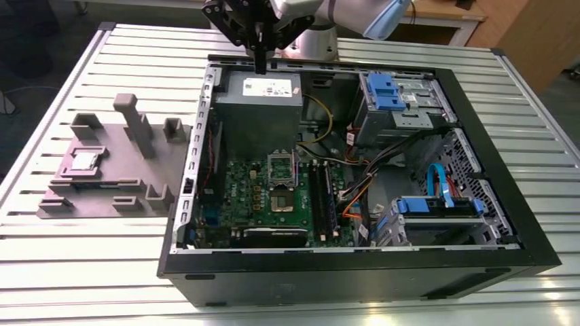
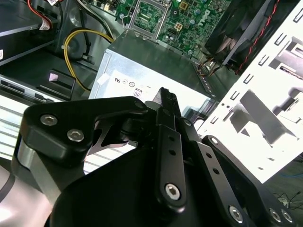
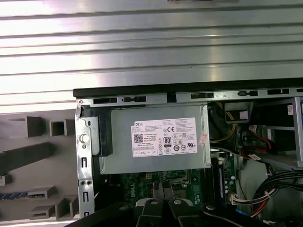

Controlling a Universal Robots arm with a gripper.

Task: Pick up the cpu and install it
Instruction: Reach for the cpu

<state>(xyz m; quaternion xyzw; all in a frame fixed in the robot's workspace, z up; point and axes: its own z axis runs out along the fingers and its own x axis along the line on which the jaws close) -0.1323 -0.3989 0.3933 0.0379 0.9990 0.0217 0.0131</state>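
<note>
— Where's the cpu?
— The cpu point(image 1: 86, 161) lies on the grey fixture point(image 1: 109, 187), middle of the exterior view's left, outside the computer case point(image 1: 363, 275).
— Your fingers?
— My gripper point(image 1: 262, 66) hangs at top centre above the power supply point(image 1: 258, 105), fingers pressed together, holding nothing.

Table: slatted silver metal tabletop point(image 1: 81, 272), carrying everything else.
Case: black desktop computer case point(image 1: 344, 282), lying flat with its open side up and its interior showing.
Power supply: grey metal box with a white label point(image 1: 258, 112), inside the case at the exterior view's upper left.
Motherboard: green circuit board point(image 1: 240, 193), just beside the power supply.
Drive bays: blue plastic drive caddies point(image 1: 382, 92), along the case's side on the exterior view's right.
Fixture: grey moulded holder with upright posts point(image 1: 127, 173), beside the case on the exterior view's left.
</note>
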